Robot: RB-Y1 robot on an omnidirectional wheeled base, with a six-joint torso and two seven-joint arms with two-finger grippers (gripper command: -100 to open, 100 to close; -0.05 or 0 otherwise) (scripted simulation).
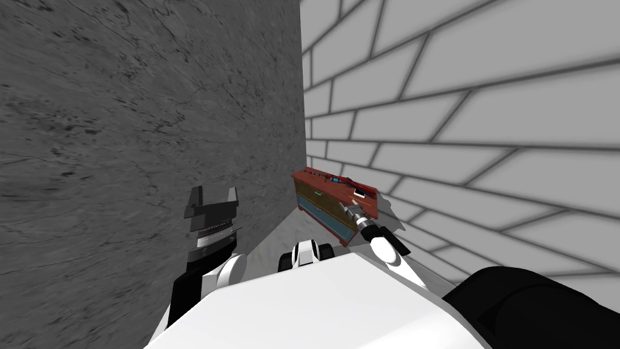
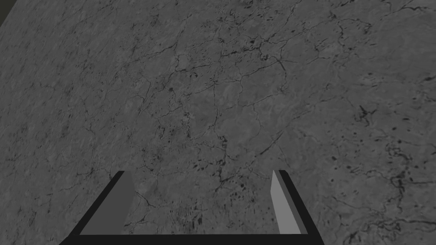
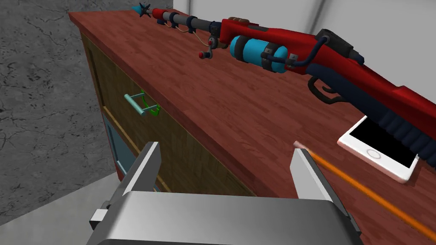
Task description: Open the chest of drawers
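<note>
The chest of drawers [image 1: 332, 205] stands low at about 1 o'clock from me, in the corner where the dark grey cracked wall [image 1: 133, 121] meets the white brick wall [image 1: 472, 121]. Its top is red-brown wood, and both drawer fronts look shut. The upper drawer's teal handle [image 3: 137, 104] lies ahead of my right jaws at roughly 11 o'clock, well outside them and untouched. Those jaws are spread apart and straddle the top's front edge near its right end. One finger [image 3: 147, 168] hangs before the drawer face; the other is over the top, beside the end of an orange pencil [image 3: 362, 191]. A white phone [image 3: 379, 155] sits at 2 o'clock from them, partly under a long red toy gun [image 3: 298, 55]. My left jaws, raised at 11 o'clock, are also apart and face the grey wall.
</note>
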